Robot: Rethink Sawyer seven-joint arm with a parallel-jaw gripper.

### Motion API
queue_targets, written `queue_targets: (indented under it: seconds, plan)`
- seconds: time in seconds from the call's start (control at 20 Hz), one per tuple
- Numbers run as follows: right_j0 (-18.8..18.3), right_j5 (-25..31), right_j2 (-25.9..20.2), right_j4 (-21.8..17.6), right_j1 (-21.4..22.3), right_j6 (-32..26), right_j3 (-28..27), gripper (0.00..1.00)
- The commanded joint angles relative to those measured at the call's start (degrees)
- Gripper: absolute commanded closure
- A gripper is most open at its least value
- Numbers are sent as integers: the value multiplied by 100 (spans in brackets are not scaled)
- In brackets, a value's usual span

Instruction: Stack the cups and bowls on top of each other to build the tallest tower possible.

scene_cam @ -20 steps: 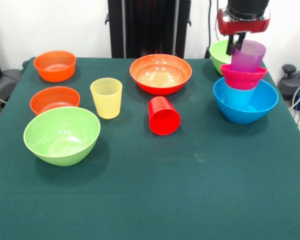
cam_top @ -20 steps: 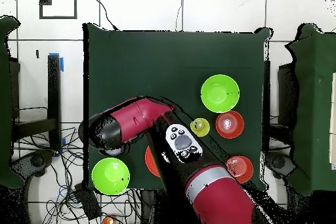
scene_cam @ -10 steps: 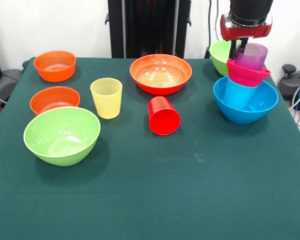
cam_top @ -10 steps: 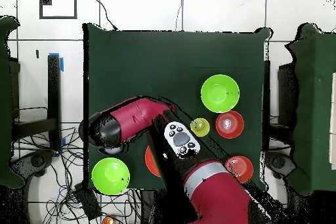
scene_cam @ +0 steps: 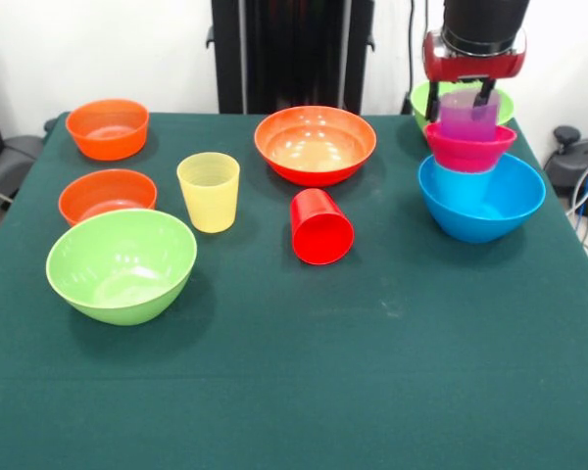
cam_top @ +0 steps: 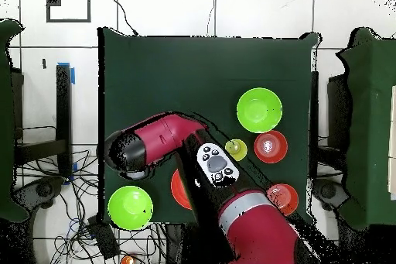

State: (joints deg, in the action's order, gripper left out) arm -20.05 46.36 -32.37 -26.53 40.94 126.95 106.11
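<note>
Claw (scene_cam: 471, 96) is clenched on the rim of the purple cup (scene_cam: 468, 116). The cup sits upright in the magenta bowl (scene_cam: 469, 149), above the blue bowl (scene_cam: 481, 200), at the desk's (scene_cam: 372, 372) far right side.

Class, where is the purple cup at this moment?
In the front view, the purple cup stands at the far right, in the magenta bowl over the blue bowl, with the tool around its rim.
</note>
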Motion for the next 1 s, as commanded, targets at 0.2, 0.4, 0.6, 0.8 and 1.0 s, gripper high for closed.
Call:
queue_targets:
  seconds: [0.2,0.4,0.6,0.8,1.0]
  plan:
    - [150,-159,290,-259,-155,15,-310,0]
    - [134,-192,288,-299,-161,-34,-340,0]
    - [84,-174,264,-315,-137,-140,-355,0]
    - [36,-73,224,-270,-131,-241,-418,0]
    - [21,25,184,-201,-53,-277,-393,0]
